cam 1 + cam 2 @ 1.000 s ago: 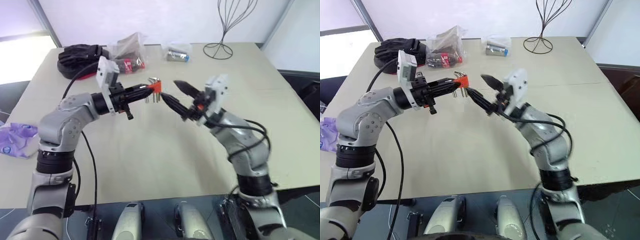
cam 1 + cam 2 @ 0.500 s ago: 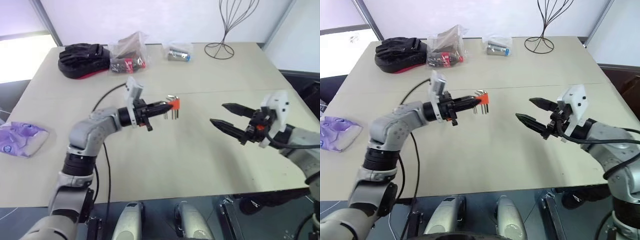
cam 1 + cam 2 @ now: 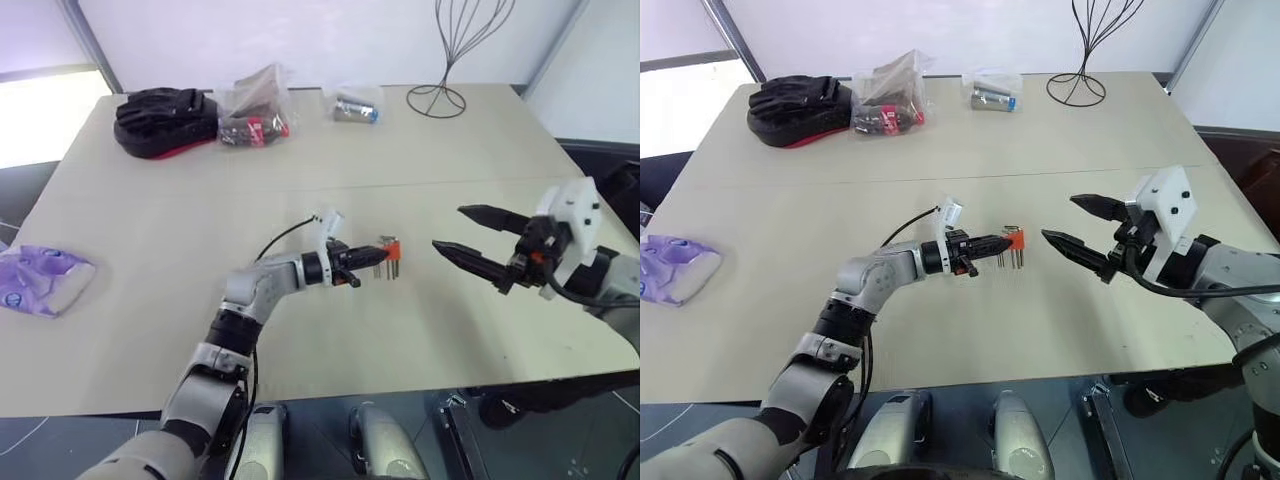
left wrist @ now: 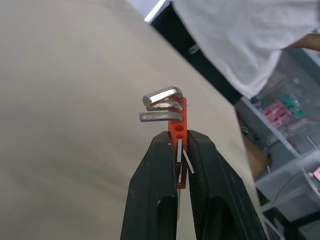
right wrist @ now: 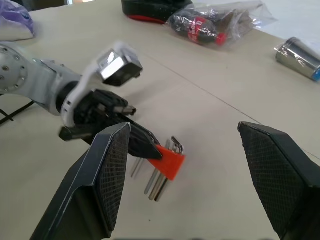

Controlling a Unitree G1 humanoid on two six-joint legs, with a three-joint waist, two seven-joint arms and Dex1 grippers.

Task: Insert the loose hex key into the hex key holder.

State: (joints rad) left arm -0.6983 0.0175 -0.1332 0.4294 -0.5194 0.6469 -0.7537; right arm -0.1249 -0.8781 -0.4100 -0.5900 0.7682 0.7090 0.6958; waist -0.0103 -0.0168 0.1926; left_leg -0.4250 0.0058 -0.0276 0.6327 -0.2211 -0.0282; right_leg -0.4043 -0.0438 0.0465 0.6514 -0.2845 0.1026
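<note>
Hex key holder (image 3: 389,247) in left gripper (image 3: 376,256); bags (image 3: 256,112), can (image 3: 355,109) far back.

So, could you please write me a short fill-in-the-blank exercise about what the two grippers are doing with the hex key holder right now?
1. The hex key holder is clamped by the ____ gripper.
2. The right gripper holds nothing and its jaws stand ____.
3. The holder's plastic block is ____ in colour.
4. The black bag lies at the table's far ____ corner.

Missing words: left; open; orange-red; left
</note>
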